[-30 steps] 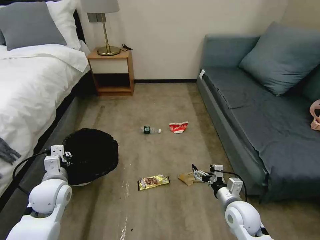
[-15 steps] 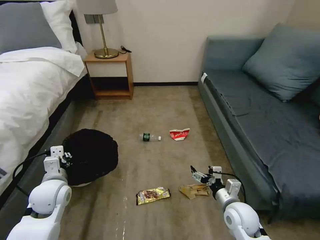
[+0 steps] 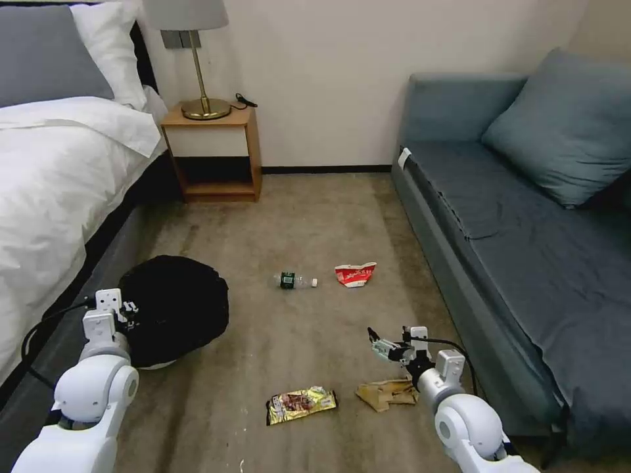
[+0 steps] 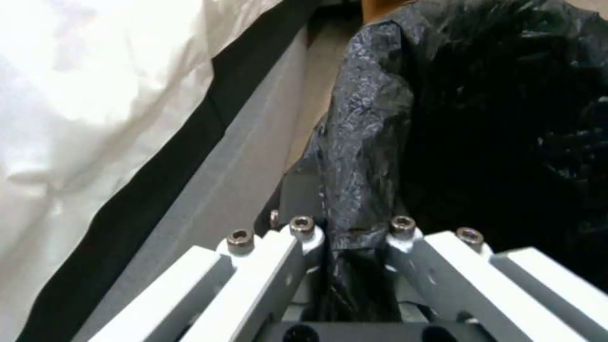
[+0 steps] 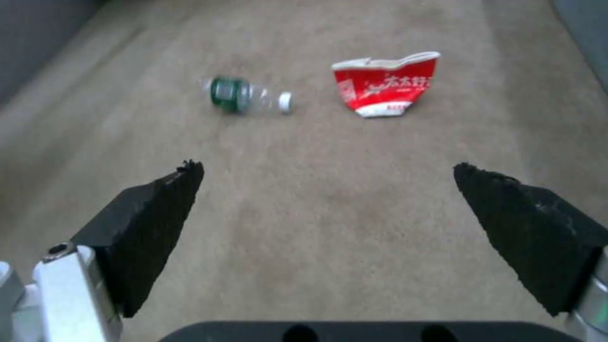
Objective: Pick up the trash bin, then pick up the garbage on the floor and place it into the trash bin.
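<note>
Head view has shifted over the last second: the whole room has slid down and the litter sits lower, so the camera and robot have moved, not the things on the floor. The right gripper [image 3: 381, 343] now hangs above the carpet with the crumpled tan paper [image 3: 388, 395] lying just behind and below it, whereas a second ago its tips lined up with that paper in the head view. Its fingers are spread wide and hold nothing; in the right wrist view the two black pads [image 5: 152, 223] frame bare carpet, with the bottle [image 5: 244, 95] and the red-white carton [image 5: 386, 83] lying ahead, near each other but apart. The gold snack wrapper [image 3: 301, 404] lies beside the tan paper, closer to the robot's left.

The left gripper [image 3: 125, 309] is at the left rim of the trash bin [image 3: 174, 309], which stands by the bed [image 3: 52, 171]. In the left wrist view its fingers are closed on a fold of the black bag [image 4: 361, 156] at that rim.

All four pieces of litter remain on the floor, so, by the look of it, no pick has succeeded yet.
</note>
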You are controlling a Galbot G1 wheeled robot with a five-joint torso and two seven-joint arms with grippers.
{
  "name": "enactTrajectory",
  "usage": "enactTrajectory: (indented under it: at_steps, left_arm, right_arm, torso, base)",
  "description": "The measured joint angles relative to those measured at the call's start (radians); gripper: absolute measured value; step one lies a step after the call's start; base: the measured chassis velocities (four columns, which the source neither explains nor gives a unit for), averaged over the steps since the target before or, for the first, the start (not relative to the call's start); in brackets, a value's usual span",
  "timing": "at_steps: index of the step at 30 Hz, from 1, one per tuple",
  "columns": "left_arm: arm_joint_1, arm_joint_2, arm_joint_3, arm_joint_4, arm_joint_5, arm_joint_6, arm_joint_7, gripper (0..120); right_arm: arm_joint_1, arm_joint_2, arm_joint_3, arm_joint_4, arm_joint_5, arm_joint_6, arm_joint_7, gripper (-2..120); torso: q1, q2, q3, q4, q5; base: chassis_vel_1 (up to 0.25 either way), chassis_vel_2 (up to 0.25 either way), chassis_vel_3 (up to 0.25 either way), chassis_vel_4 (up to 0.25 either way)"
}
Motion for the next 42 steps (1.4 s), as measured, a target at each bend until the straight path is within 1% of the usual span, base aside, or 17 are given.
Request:
enactTrajectory:
  at_steps: [1,2,3,4,6,10,12,17,19,20,22,23,25,26,29,34,42]
  left_arm:
    - [0.000,0.000,0.000,0.000,0.000,0.000,0.000,4]
    - [-0.008,0.004,0.007,0.009,0.009,-0.006,0.009,4]
    - [-0.009,0.006,0.009,0.013,0.017,-0.011,0.016,4]
    - [-0.009,0.006,0.009,0.013,0.017,-0.011,0.016,4]
    - [-0.003,0.006,0.009,0.018,0.036,-0.026,0.027,4]
    - [-0.001,0.005,0.008,0.019,0.038,-0.028,0.028,4]
    - [0.012,-0.001,0.004,0.018,0.046,-0.031,0.029,4]
    - [0.028,-0.007,-0.004,0.009,0.055,-0.031,0.029,4]
    - [0.039,-0.017,-0.015,-0.005,0.066,-0.030,0.028,4]
    - [0.039,-0.017,-0.015,-0.005,0.066,-0.030,0.028,4]
    - [0.054,-0.030,-0.022,-0.021,0.081,-0.034,0.030,4]
    - [0.054,-0.030,-0.022,-0.021,0.081,-0.034,0.030,4]
    - [0.081,-0.035,-0.024,-0.044,0.101,-0.051,0.037,4]
    - [0.081,-0.035,-0.024,-0.044,0.101,-0.051,0.037,4]
    - [0.105,-0.046,-0.020,-0.073,0.115,-0.059,0.038,4]
    - [0.097,-0.064,-0.005,-0.078,0.136,-0.061,0.033,4]
    - [0.120,-0.075,-0.006,-0.132,0.140,-0.046,0.030,4]
  right_arm:
    - [0.000,0.000,0.000,0.000,0.000,0.000,0.000,100]
    - [0.040,-0.060,-0.032,-0.021,0.000,-0.011,-0.020,100]
    - [0.068,-0.094,-0.058,-0.035,0.000,-0.017,-0.035,100]
    - [0.068,-0.094,-0.058,-0.035,0.000,-0.017,-0.035,100]
    - [0.151,-0.172,-0.147,-0.083,-0.003,-0.029,-0.091,100]
    - [0.167,-0.181,-0.166,-0.092,-0.003,-0.030,-0.102,100]
    - [0.219,-0.208,-0.233,-0.124,-0.004,-0.038,-0.141,100]
    - [0.284,-0.230,-0.314,-0.167,-0.004,-0.043,-0.181,100]
    - [0.364,-0.239,-0.417,-0.223,-0.003,-0.045,-0.217,100]
    - [0.364,-0.239,-0.417,-0.223,-0.003,-0.045,-0.217,100]
    - [0.504,-0.225,-0.569,-0.340,-0.012,-0.043,-0.280,100]
    - [0.504,-0.225,-0.569,-0.340,-0.012,-0.043,-0.280,100]
    - [0.661,-0.181,-0.713,-0.459,-0.020,-0.035,-0.328,100]
    - [0.661,-0.181,-0.713,-0.459,-0.020,-0.035,-0.328,100]
    - [0.741,-0.143,-0.872,-0.537,-0.012,-0.028,-0.353,100]
    - [0.761,-0.115,-0.980,-0.584,-0.014,-0.019,-0.382,100]
    - [0.742,-0.075,-0.983,-0.624,-0.019,-0.014,-0.402,100]
  torso:
    - [0.000,0.000,0.000,0.0000,0.0000]
    - [0.000,0.000,0.000,-0.0003,-0.0002]
    - [0.000,0.000,0.000,-0.0001,-0.0003]
    - [0.000,0.000,0.000,-0.0001,-0.0003]
    - [0.000,0.000,0.000,-0.0001,0.0000]
    - [0.000,0.000,0.000,0.0000,-0.0001]
    - [0.000,0.000,0.000,0.0001,-0.0001]
    - [0.000,0.000,0.000,0.0001,-0.0003]
    - [0.000,0.000,0.000,0.0002,-0.0002]
    - [0.000,0.000,0.000,0.0002,-0.0002]
    - [0.000,0.000,0.000,0.0000,0.0001]
    - [0.000,0.000,0.000,0.0000,0.0001]
    - [0.000,0.000,0.000,0.0005,-0.0003]
    - [0.000,0.000,0.000,0.0005,-0.0003]
    - [0.000,0.000,0.000,0.0003,-0.0003]
    - [0.000,0.000,0.000,0.0001,-0.0003]
    - [0.000,0.000,0.000,0.0000,-0.0001]
  base:
    - [0.000,0.000,0.000,0.000]
    - [0.000,0.000,0.000,0.000]
    - [0.000,0.000,0.000,0.000]
    - [0.000,0.000,0.000,0.000]
    - [0.000,0.000,0.000,0.000]
    - [0.000,0.000,0.000,0.000]
    - [0.000,0.000,0.000,0.000]
    - [0.000,0.000,0.000,0.000]
    - [0.000,0.000,0.000,0.000]
    - [0.000,0.000,0.000,0.000]
    - [0.000,0.000,0.000,0.000]
    - [0.000,0.000,0.000,0.000]
    - [0.000,0.000,0.000,0.000]
    - [0.000,0.000,0.000,0.000]
    - [0.000,0.000,0.000,0.000]
    - [0.000,0.000,0.000,0.000]
    - [0.000,0.000,0.000,0.000]
